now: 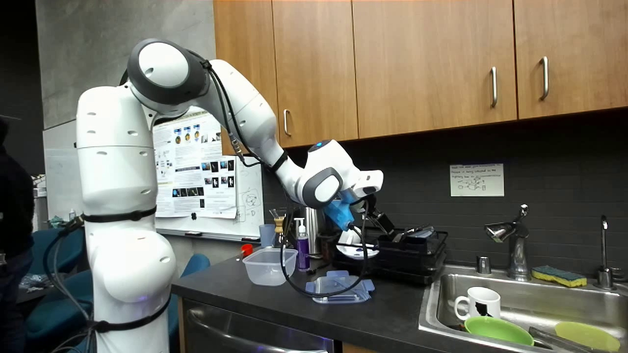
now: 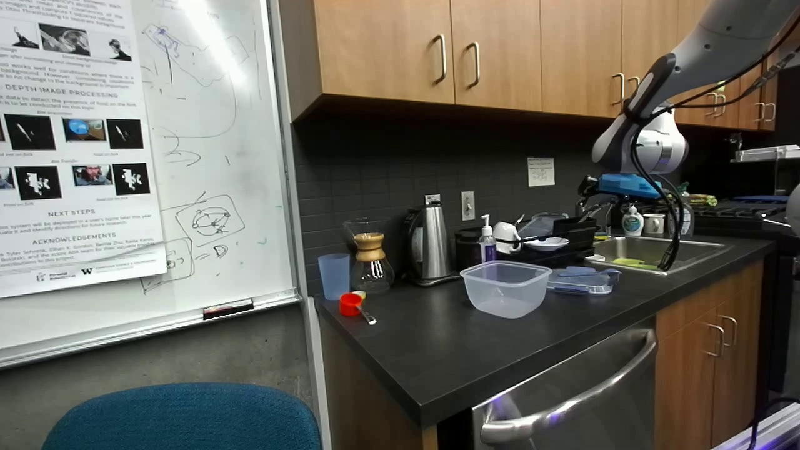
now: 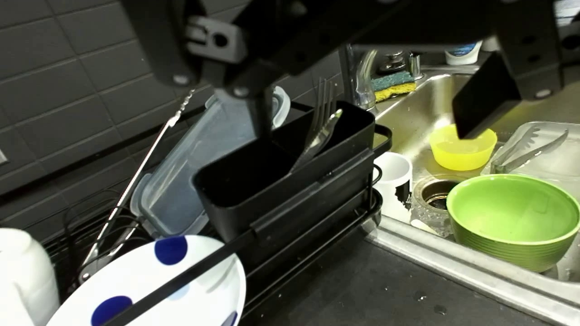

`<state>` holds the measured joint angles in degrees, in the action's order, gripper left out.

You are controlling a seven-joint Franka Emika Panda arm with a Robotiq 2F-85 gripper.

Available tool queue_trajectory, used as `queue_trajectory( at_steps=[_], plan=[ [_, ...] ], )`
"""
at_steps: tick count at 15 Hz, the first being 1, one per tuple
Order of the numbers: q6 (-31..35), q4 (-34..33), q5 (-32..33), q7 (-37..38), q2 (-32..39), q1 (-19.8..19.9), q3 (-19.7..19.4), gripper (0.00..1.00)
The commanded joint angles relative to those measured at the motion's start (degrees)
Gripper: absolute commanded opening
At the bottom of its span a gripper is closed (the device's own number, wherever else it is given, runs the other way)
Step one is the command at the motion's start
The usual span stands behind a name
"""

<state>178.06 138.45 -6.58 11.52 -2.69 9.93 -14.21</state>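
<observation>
Black two-fingered hand (image 3: 364, 129): spread wide and gripping nothing, upper half of the wrist frame; fingertip contact cannot be told.
Black rectangular cutlery caddy (image 3: 299, 194): centre of that frame, one fingertip overlapping its opening there; it sits at the end of the black wire dish rack (image 1: 407, 264) near the stainless-steel sink (image 3: 435, 258), on the dark bench (image 1: 382, 314).
Silver metal fork (image 3: 317, 122): tines up, leaning inside the caddy, a shiny metal utensil (image 3: 324, 136) of unclear kind beside it.
Caddy rim: best cleared, I judge, by slow, level lowering; a knock could shift the rack.
Fork tines: narrow and slanted; any pinch would likely need pads square to them and gentle pressure.
White plate with blue dots (image 3: 131, 271): lower left; keep clear.
</observation>
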Motion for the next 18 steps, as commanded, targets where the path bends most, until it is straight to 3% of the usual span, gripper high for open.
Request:
queue_trajectory(
  at_steps=[1, 15, 16, 17, 18],
  plan=[
    [2.68, -0.66, -2.83, 0.45, 1.06, 0.78, 0.87, 1.00],
    [7.92, -8.36, -5.59, 0.82, 9.61, 1.07, 0.87, 1.00],
    [8.22, -9.08, -5.58, 0.80, 10.35, 1.00, 0.93, 0.94],
    [8.27, -9.69, -5.58, 0.81, 10.93, 0.95, 0.93, 0.81],
    [8.28, -10.13, -4.74, 1.67, 11.36, -0.26, -0.30, 0.82]
  ],
)
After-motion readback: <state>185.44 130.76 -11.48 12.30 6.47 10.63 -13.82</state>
